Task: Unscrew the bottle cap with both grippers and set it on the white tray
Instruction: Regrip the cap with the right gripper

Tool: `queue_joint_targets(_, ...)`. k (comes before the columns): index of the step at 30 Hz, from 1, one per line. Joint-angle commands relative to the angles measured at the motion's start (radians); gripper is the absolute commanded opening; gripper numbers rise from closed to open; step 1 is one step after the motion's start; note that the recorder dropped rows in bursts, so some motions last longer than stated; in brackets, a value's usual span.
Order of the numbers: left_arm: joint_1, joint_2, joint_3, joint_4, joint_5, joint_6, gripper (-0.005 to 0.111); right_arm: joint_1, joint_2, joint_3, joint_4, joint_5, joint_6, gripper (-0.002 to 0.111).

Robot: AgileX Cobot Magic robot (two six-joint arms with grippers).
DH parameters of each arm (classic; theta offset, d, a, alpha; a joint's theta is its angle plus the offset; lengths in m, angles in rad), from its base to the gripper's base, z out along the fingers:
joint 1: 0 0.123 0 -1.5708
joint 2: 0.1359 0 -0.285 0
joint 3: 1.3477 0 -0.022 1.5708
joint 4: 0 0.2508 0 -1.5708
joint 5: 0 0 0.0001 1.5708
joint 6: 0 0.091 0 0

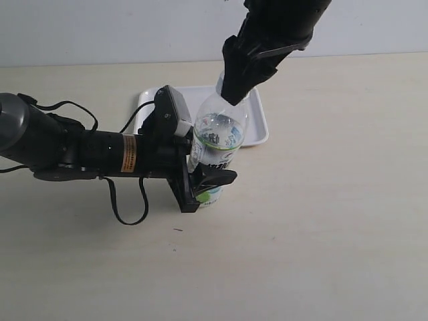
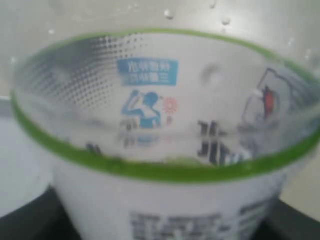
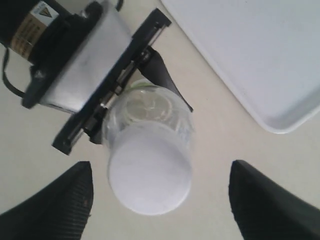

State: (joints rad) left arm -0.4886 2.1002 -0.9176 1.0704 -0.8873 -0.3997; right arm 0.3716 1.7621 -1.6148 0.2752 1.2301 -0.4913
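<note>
The clear bottle (image 1: pixel 215 137) with its white-and-green label is held tilted over the table. My left gripper (image 1: pixel 210 189), on the long black arm with the orange label, is shut on the bottle's lower body. In the left wrist view the label (image 2: pixel 165 150) fills the frame, with dark fingers (image 2: pixel 30 220) at either side. My right gripper (image 1: pixel 235 90) hangs over the bottle's top and hides the cap in the exterior view. Seen from the right wrist, the white bottle cap (image 3: pixel 150 175) sits on the neck between the open fingers (image 3: pixel 75 200), with a gap on each side.
The white tray (image 1: pixel 257 127) lies on the table just behind the bottle, and its corner (image 3: pixel 260 65) shows in the right wrist view. The left arm's body and cables (image 1: pixel 80 154) stretch across the table's left side.
</note>
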Motion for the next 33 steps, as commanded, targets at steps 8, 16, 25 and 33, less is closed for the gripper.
queue_joint_targets(8,0.000,-0.006,0.000,-0.005,-0.024,0.001,0.000,0.001,-0.003,0.002,0.108,-0.009,0.023,0.071)
queue_joint_targets(16,0.000,-0.006,0.000,-0.005,-0.014,0.001,0.000,0.001,-0.003,0.002,0.058,-0.009,0.094,0.067)
queue_joint_targets(25,0.000,-0.006,0.000,-0.005,-0.014,0.001,0.000,0.001,-0.003,0.002,0.058,-0.009,0.096,0.060)
queue_joint_targets(33,0.000,-0.006,0.000,-0.005,-0.013,-0.016,0.000,0.001,-0.003,0.002,0.057,-0.009,0.093,0.052)
